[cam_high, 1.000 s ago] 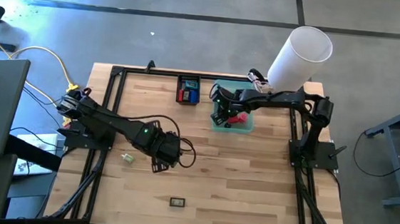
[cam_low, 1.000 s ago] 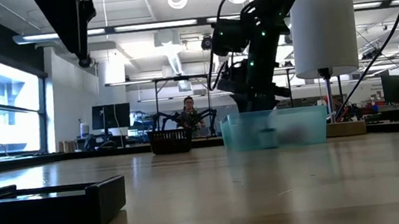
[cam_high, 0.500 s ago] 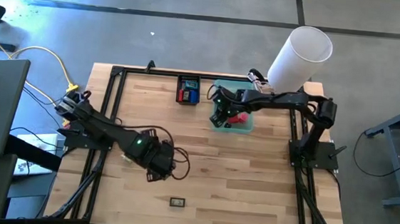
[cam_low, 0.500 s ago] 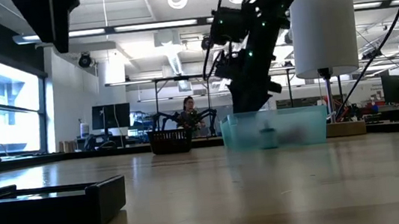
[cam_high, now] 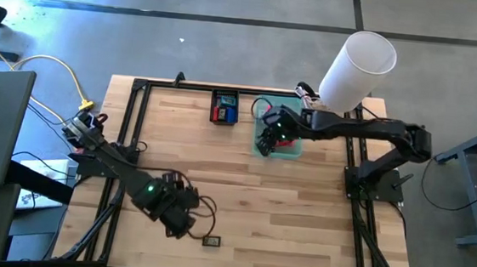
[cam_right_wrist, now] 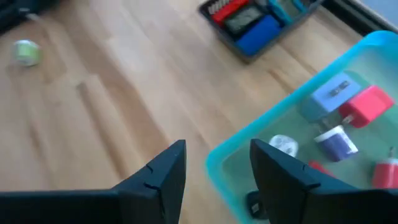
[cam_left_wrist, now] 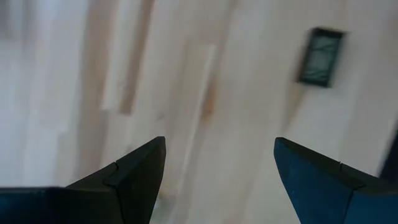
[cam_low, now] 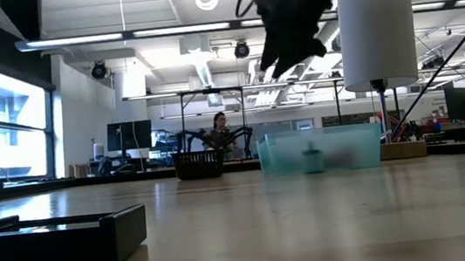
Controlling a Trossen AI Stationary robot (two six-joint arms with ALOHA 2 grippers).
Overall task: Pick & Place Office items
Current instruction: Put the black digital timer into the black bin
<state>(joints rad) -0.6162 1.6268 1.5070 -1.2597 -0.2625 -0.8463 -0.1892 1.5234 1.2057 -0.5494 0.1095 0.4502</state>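
Meanwhile, the left gripper (cam_high: 187, 222), jaws spread wide and empty, hangs well above the counter, clear of a small dark item (cam_high: 210, 241) lying on it, while the right gripper (cam_high: 269, 136), jaws part-open and empty, hovers over the teal tray (cam_high: 291, 150).

Blurred dark item (cam_left_wrist: 319, 56), identity unclear

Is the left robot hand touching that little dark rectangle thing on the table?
Apart. The left wrist view shows the left end effector open, with bare wood between its fingers and the small dark rectangular item lying farther ahead.
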